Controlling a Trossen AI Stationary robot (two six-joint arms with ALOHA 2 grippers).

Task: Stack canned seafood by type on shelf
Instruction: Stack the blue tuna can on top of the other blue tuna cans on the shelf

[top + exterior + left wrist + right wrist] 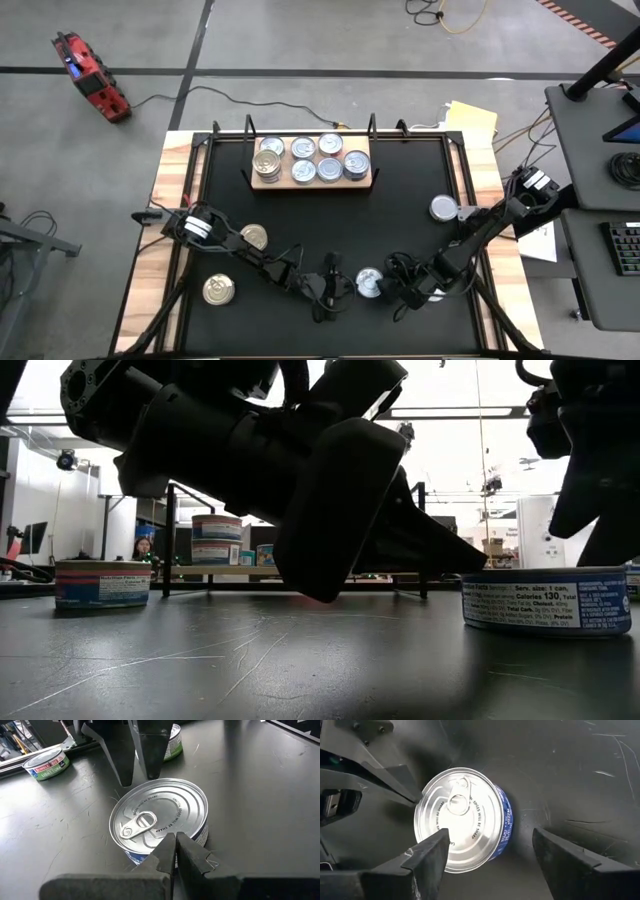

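A silver-topped can (369,283) with a blue label stands flat on the black table near its front edge, between my two grippers. My left gripper (175,840) is shut, and its tips are at the can's rim on the side toward the table's left. My right gripper (500,855) hangs open just above the can (460,817) on its right side. One finger (430,855) is over the lid and the other (570,855) is out past the can's wall; I see no touch. The shelf (262,182) at the back carries several cans. My left gripper has its shut fingertips (167,851) against the can's top rim (150,854), on the side toward the table's left. The fingers come slanting down from the table's left. The can stands upright with its base on the table.
Two gold-topped cans (254,237) (219,291) lie on the table's left part, and a silver one (444,208) is at the right. In the low view, cans stand left (102,582) and right (545,600), and a person shows far behind the table.
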